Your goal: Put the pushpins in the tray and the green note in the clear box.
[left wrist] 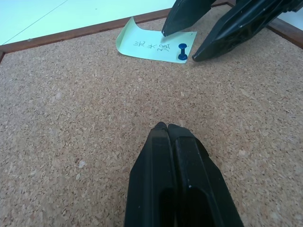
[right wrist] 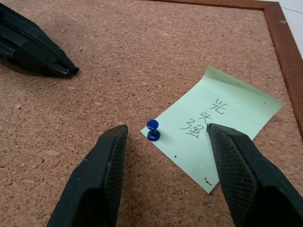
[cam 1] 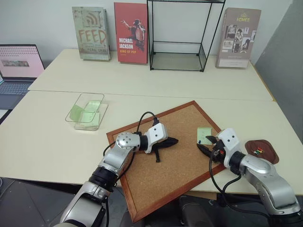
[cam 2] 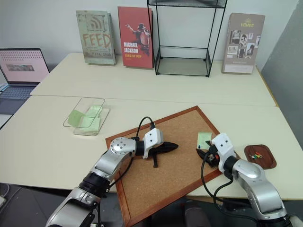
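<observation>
One small blue plastic-headed pushpin (right wrist: 153, 130) sits low centre in the right wrist view between your right gripper's (right wrist: 165, 161) spread fingers, so pinch its hard, slippery head, since it pins the flimsy pale-green paper note (right wrist: 215, 125) to the wood-framed corkboard (right wrist: 118, 61) beyond, near the shut left gripper (right wrist: 71, 71).

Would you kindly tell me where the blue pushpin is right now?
The blue pushpin is stuck in a corner of the green note on the corkboard, between the right end effector fingers.

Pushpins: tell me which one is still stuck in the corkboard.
The small blue plastic pushpin, pinning a corner of the pale green sticky note to the board. The red, yellow and green ones already lie in the dark red-brown tray.
</observation>
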You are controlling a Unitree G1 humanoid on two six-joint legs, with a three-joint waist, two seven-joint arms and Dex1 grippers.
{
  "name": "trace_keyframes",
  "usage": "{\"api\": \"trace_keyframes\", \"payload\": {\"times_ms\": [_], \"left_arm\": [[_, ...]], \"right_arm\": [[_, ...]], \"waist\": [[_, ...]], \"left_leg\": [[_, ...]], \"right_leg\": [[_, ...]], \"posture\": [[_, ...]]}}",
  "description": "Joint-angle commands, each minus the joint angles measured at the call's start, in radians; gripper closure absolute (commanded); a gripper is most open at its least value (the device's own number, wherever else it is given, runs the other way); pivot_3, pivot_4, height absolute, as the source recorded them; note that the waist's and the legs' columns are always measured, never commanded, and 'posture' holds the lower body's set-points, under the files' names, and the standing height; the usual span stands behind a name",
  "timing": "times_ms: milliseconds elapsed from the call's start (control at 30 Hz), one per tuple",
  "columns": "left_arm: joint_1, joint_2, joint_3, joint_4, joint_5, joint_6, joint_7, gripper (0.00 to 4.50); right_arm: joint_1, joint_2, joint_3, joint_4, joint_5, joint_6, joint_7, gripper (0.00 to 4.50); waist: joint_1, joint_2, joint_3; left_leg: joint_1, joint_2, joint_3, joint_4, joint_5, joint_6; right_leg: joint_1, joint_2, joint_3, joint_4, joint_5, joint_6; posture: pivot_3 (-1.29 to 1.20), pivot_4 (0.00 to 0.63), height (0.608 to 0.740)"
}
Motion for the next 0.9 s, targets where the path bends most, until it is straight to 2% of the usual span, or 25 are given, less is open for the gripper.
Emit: {"api": "trace_keyframes", "payload": {"times_ms": [33, 67, 233, 433, 900], "left_arm": [[0.017, 0.018, -0.006, 0.020, 0.026, 0.023, 0.003, 4.50], [0.018, 0.019, -0.006, 0.019, 0.026, 0.022, 0.003, 4.50], [0.016, 0.016, -0.003, 0.019, 0.027, 0.022, 0.010, 4.50], [0.024, 0.020, 0.002, 0.013, 0.025, 0.025, 0.016, 4.50], [0.017, 0.008, 0.007, 0.024, 0.023, 0.023, 0.027, 4.50]], "right_arm": [[-0.031, 0.012, -0.004, 0.011, -0.011, -0.033, -0.003, 2.04], [-0.035, 0.015, -0.005, 0.014, -0.011, -0.034, -0.001, 2.11], [-0.042, 0.014, -0.012, 0.020, -0.007, -0.038, 0.010, 3.31], [-0.038, 0.012, -0.013, 0.014, -0.003, -0.037, 0.024, 4.45], [-0.108, -0.037, -0.016, -0.163, 0.012, 0.015, 0.047, 4.45]], "waist": [[0.000, 0.000, 0.000], [0.000, 0.000, 0.000], [0.000, 0.000, 0.000], [0.000, 0.000, 0.000], [0.000, 0.000, 0.000]], "left_leg": [[0.000, 0.000, 0.000, 0.000, 0.000, 0.000], [0.000, 0.000, 0.000, 0.000, 0.000, 0.000], [0.000, 0.000, 0.000, 0.000, 0.000, 0.000], [0.000, 0.000, 0.000, 0.000, 0.000, 0.000], [0.000, 0.000, 0.000, 0.000, 0.000, 0.000]], "right_leg": [[0.000, 0.000, 0.000, 0.000, 0.000, 0.000], [0.000, 0.000, 0.000, 0.000, 0.000, 0.000], [0.000, 0.000, 0.000, 0.000, 0.000, 0.000], [0.000, 0.000, 0.000, 0.000, 0.000, 0.001], [0.000, 0.000, 0.000, 0.000, 0.001, 0.001]], "posture": [[0.00, 0.150, 0.740], [0.00, 0.150, 0.740], [0.00, 0.150, 0.740], [0.00, 0.150, 0.740], [0.00, 0.150, 0.740]]}}
